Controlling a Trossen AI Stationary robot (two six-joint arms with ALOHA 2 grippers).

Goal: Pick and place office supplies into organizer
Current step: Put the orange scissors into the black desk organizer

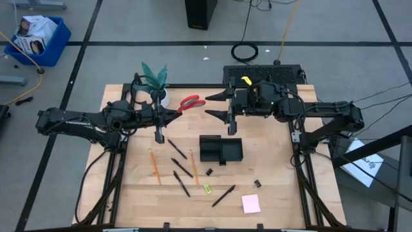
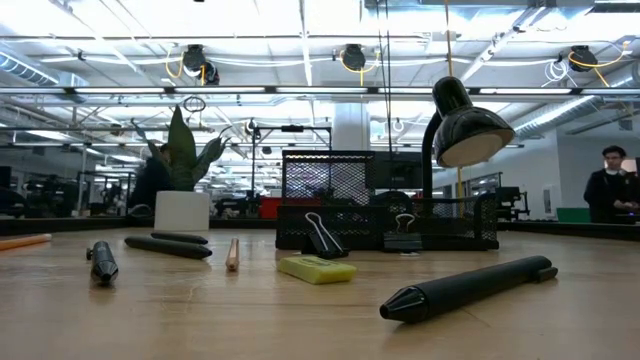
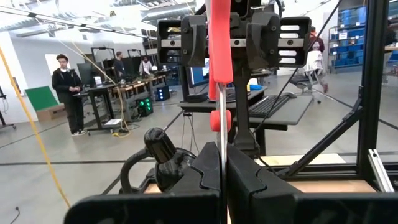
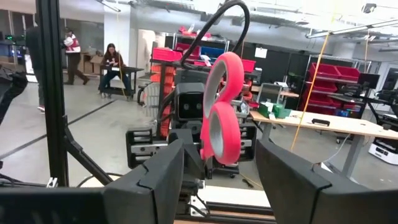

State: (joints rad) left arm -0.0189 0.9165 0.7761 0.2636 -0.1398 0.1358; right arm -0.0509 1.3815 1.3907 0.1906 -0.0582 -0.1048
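1. Pen (image 2: 468,286) lies nearest the low camera, near the counter's front edge; yellow-green piece (image 2: 316,269) and clip (image 2: 322,236) behind it.
2. Left gripper (image 1: 177,111) jaws pinched on scissors (image 1: 191,102) blades, above the counter's rear.
3. Right gripper (image 1: 217,105) jaws spread, facing the handles.
4. Organizer (image 1: 221,149) at counter centre.

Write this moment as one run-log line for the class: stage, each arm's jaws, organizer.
stage: scissors handover in air | left gripper: shut on blades | right gripper: open, facing handles | organizer: on table
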